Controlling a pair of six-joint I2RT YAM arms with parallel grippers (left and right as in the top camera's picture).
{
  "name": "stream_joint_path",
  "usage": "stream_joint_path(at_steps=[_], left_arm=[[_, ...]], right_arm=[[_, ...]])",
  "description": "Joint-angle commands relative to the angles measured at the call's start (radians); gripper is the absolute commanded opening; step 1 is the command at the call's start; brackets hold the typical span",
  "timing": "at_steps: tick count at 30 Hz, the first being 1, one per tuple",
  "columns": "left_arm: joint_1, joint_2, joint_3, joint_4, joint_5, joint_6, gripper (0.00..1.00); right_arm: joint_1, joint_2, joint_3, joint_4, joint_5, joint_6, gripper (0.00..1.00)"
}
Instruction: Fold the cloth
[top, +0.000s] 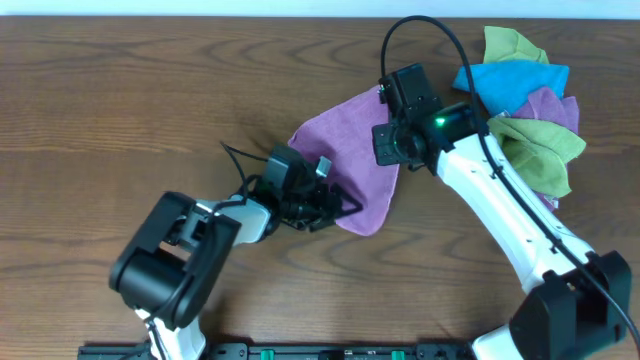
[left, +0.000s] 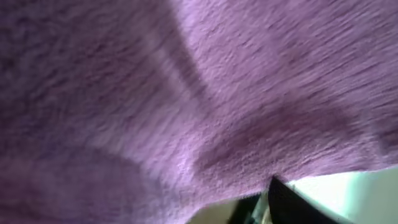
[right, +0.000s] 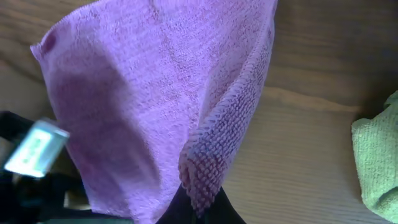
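The lilac-purple cloth (top: 352, 150) lies partly on the wooden table, lifted at one end by my right gripper. My right gripper (top: 390, 150) is shut on the cloth's edge; in the right wrist view the bunched edge (right: 202, 177) is pinched between the dark fingertips (right: 200, 208). My left gripper (top: 335, 208) is at the cloth's lower left edge. In the left wrist view the cloth (left: 186, 93) fills almost the whole picture, and only one dark finger (left: 292, 202) shows; the gripper is still closing.
A pile of green (top: 540, 150), blue (top: 510, 82) and purple (top: 550, 105) cloths lies at the back right, close behind the right arm. A green cloth's edge also shows in the right wrist view (right: 379, 155). The wooden table (top: 120, 100) stretches to the left.
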Motion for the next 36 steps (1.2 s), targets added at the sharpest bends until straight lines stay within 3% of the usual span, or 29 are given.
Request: stream_joint_path(at_steps=[1, 3, 9, 19, 36], left_arm=[[-0.034, 0.032, -0.019, -0.008, -0.013, -0.025, 0.26], [-0.043, 0.032, -0.019, -0.008, 0.002, -0.025, 0.06], [-0.007, 0.032, -0.019, 0.019, 0.101, -0.007, 0.06], [0.182, -0.063, -0.018, 0.047, 0.349, 0.049, 0.06], [0.241, -0.142, -0.018, -0.566, 0.314, 0.466, 0.06]], right_arm=[[0.005, -0.028, -0.008, 0.000, -0.003, 0.014, 0.01], [0.005, -0.028, -0.008, 0.000, -0.003, 0.014, 0.01], [0.005, -0.028, -0.008, -0.008, 0.028, 0.037, 0.01], [0.005, -0.028, -0.028, -0.103, 0.040, 0.113, 0.01], [0.060, -0.104, -0.322, -0.097, 0.045, 0.261, 0.01]])
